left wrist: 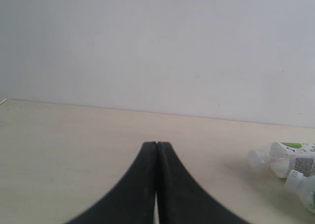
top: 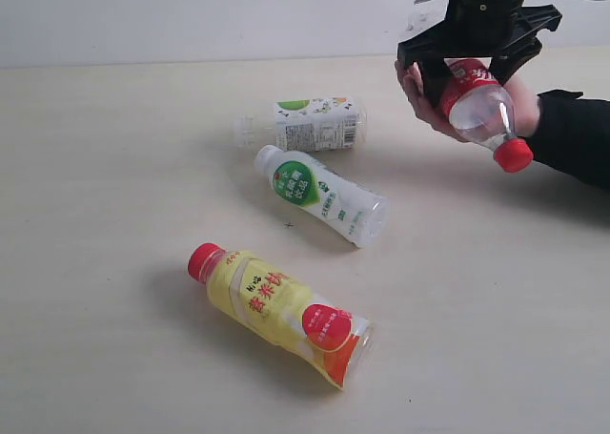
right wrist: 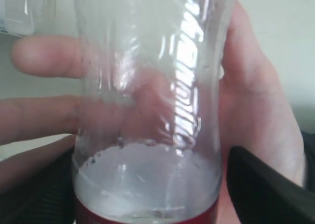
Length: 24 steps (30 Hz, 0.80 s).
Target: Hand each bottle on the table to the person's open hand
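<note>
The clear bottle with red label and red cap (top: 479,106) lies tilted in the person's open hand (top: 420,101) at the right, cap pointing down and outward. My right gripper (top: 465,73) straddles it, jaws spread; in the right wrist view a gap shows between one finger (right wrist: 266,189) and the bottle (right wrist: 147,135). Three bottles lie on the table (top: 114,215): yellow-labelled with red cap (top: 281,312), white with green round logo (top: 319,194), clear with white-green label (top: 310,124). My left gripper (left wrist: 156,145) is shut and empty, well above the table.
The person's black sleeve (top: 577,134) reaches in from the right edge. In the left wrist view the white-green label bottle (left wrist: 290,160) and the white bottle (left wrist: 302,189) lie far off to one side. A pale wall stands behind the table.
</note>
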{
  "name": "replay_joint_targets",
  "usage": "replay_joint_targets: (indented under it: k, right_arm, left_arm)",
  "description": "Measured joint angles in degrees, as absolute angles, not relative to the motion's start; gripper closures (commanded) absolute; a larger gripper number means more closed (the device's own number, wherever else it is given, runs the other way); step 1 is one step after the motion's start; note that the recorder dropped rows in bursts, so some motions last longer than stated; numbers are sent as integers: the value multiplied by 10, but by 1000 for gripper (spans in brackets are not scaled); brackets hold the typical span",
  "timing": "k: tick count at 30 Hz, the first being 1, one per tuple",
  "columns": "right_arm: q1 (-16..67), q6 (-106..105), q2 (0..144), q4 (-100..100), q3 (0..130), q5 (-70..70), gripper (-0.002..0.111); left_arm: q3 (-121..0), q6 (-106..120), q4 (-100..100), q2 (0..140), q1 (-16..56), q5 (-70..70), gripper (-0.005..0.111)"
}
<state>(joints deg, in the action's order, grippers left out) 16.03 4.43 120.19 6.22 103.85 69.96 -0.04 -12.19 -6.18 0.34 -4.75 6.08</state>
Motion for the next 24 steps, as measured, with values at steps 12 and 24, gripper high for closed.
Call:
replay_joint_targets:
  k: [12,24]
  right_arm:
    - [160,44,1202,76,1038,700,24]
    - [160,44,1189,85,1038,700,24]
  left_arm:
    - [0,-122,-62,3,-47,61,107]
    - [0,-122,-62,3,-47,61,107]
